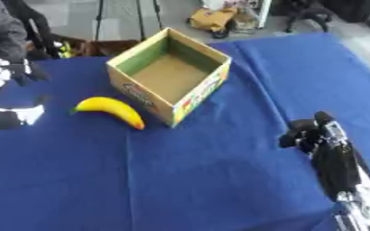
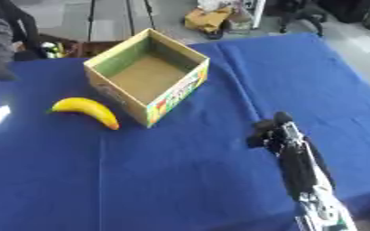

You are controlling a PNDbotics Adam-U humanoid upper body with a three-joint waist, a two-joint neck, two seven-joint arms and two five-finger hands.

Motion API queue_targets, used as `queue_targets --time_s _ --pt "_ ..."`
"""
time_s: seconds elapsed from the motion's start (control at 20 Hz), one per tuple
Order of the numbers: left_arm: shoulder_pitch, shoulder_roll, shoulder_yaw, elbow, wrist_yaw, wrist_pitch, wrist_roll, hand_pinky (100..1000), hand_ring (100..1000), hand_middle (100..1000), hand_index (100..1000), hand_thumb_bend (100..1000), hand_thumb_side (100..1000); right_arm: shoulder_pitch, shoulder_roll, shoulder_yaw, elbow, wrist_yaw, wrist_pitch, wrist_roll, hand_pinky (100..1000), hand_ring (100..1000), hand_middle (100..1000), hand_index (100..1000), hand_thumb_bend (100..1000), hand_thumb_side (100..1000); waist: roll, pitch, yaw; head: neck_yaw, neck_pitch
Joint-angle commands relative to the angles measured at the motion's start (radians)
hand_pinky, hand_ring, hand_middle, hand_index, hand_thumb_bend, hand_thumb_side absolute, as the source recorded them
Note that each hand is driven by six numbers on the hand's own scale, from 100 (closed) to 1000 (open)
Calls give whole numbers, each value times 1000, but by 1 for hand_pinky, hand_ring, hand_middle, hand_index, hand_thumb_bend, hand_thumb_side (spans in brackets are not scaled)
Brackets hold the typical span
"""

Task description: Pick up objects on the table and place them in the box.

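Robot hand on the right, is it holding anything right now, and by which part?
Nothing is held. The right robot hand is curled shut over bare blue cloth, well apart from the banana, which lies beside the box.

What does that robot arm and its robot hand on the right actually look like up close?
The right robot hand is black and knobbly, with dark fingers at the tip. Behind it runs a slim black forearm that ends lower down in a silver-and-white metal joint. At the left edge, black-and-white parts show, too unclear to name. No cables or markings can be made out.

Lab or studio space, blue-clothed table (image 1: 219, 180), tripod legs (image 1: 125, 18) on grey floor, scattered gear
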Motion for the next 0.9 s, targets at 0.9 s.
queue_targets --time_s 0.9 --pt "-246 -35 -53 311 -248 -159 -134 699 713 682 788 554 242 1 -24 21 -10 -6 0 29 584 562 480 628 100 935 7 -25 -61 21 12"
